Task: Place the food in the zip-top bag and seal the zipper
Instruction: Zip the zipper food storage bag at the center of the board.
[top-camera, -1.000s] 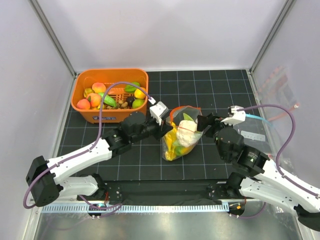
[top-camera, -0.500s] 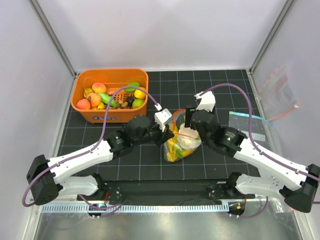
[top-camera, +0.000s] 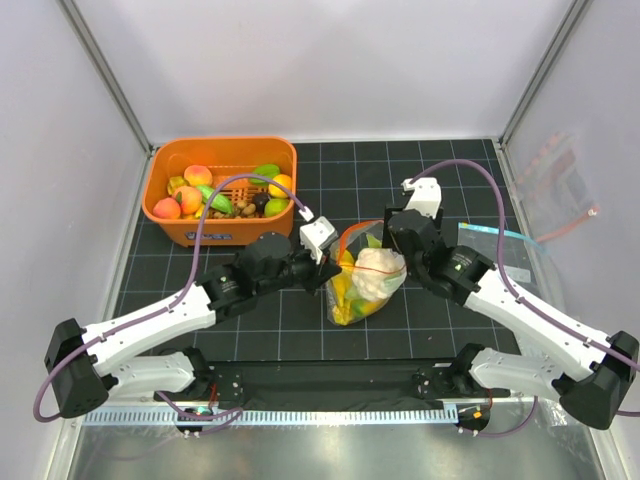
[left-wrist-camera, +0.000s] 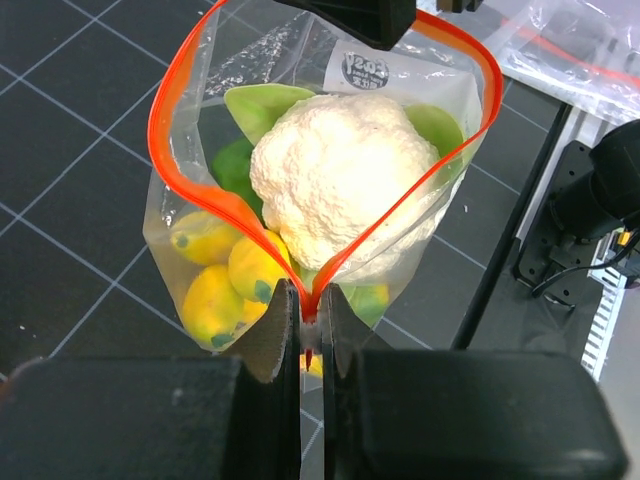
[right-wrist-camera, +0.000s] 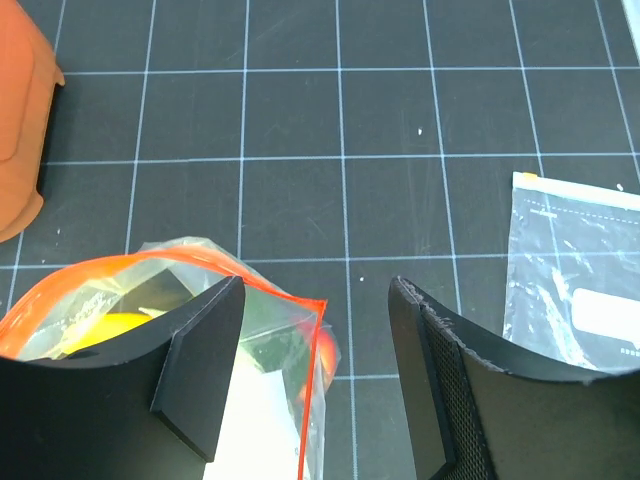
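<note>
The zip-top bag (top-camera: 362, 285) stands mid-table with its mouth open, holding a white cauliflower (top-camera: 378, 272) and yellow and green food pieces (left-wrist-camera: 215, 290). Its red-orange zipper (left-wrist-camera: 160, 130) forms an open loop. My left gripper (top-camera: 334, 263) is shut on the near corner of the zipper (left-wrist-camera: 312, 310). My right gripper (top-camera: 388, 236) is open at the bag's far end. In the right wrist view the far corner of the zipper (right-wrist-camera: 322, 302) lies between its spread fingers (right-wrist-camera: 200, 360), about midway.
An orange basket (top-camera: 190, 232) with more toy fruit stands at the back left. A flat clear bag (top-camera: 495, 245) lies to the right of the right gripper and shows in the right wrist view (right-wrist-camera: 575, 290). Another clear bag (top-camera: 560, 185) rests by the right wall.
My right arm has turned its gripper at the bag's far end. The left gripper has kept hold of the near corner and shifted slightly.
</note>
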